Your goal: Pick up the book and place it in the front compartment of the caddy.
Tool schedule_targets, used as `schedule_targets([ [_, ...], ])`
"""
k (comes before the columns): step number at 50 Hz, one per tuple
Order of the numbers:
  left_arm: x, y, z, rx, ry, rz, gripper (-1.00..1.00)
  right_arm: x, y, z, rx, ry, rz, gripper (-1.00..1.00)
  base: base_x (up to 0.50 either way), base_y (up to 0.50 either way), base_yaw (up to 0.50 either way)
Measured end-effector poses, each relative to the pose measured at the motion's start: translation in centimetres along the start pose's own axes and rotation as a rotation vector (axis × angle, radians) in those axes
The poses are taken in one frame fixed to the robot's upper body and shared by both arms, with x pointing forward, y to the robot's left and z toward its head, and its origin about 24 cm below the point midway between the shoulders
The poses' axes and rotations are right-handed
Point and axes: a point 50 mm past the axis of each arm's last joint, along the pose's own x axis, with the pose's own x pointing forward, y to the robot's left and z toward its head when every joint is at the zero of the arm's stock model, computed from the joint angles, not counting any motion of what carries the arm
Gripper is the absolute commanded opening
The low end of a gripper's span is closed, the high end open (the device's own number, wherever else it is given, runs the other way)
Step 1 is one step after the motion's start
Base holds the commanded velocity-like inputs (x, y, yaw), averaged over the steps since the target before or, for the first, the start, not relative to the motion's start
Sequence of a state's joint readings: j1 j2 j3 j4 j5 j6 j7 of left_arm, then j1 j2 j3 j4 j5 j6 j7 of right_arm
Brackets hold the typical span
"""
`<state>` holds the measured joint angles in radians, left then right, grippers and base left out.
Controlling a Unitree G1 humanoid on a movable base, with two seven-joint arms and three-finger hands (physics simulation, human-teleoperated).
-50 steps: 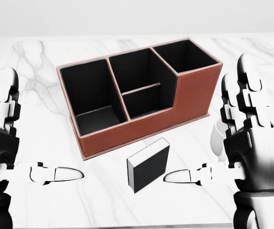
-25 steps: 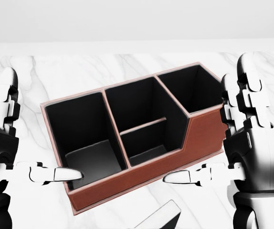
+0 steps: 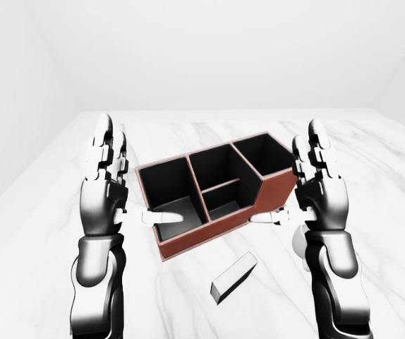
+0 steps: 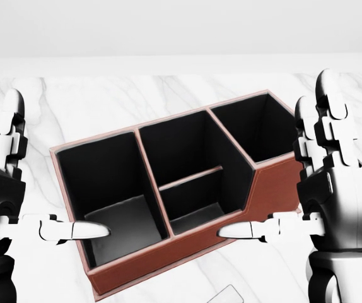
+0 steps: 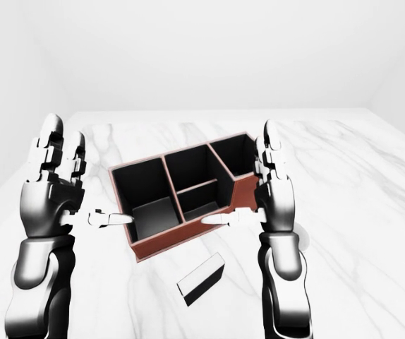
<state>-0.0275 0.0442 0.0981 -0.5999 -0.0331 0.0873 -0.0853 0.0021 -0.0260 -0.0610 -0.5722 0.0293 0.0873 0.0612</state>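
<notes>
A reddish-brown leather caddy [image 3: 215, 192] with black lining stands on the white marble table [image 3: 386, 212]. It has a tall compartment at the right end in the left-eye view, a wide compartment at the left end, and between them a middle part which a low divider splits in two. The small book [image 3: 233, 277], dark with a pale edge, stands on its long edge on the table just below the caddy in the left-eye view and does not touch it; in the head view only its corner shows at the bottom edge. The left hand [image 3: 105, 185] is held upright to the left of the caddy, with fingers straight and spread and the thumb pointing toward the caddy, holding nothing. The right hand [image 3: 319, 187] is upright at the right side in the same way, fingers extended and apart, thumb pointing left over the caddy wall, also empty.
</notes>
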Motion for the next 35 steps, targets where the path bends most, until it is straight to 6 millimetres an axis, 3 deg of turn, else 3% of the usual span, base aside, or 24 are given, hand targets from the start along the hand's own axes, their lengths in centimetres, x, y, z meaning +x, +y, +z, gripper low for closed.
schedule_targets([
  [14,0.0,0.1,0.2,0.001,-0.008,0.002,1.00,-0.1,0.3,0.0,-0.012,0.004,0.012,1.00,0.00,0.00,0.00],
  [35,0.2,0.3,0.3,0.004,-0.018,0.006,1.00,-0.2,1.3,1.5,-0.061,-0.059,0.070,1.00,0.00,0.00,0.00],
])
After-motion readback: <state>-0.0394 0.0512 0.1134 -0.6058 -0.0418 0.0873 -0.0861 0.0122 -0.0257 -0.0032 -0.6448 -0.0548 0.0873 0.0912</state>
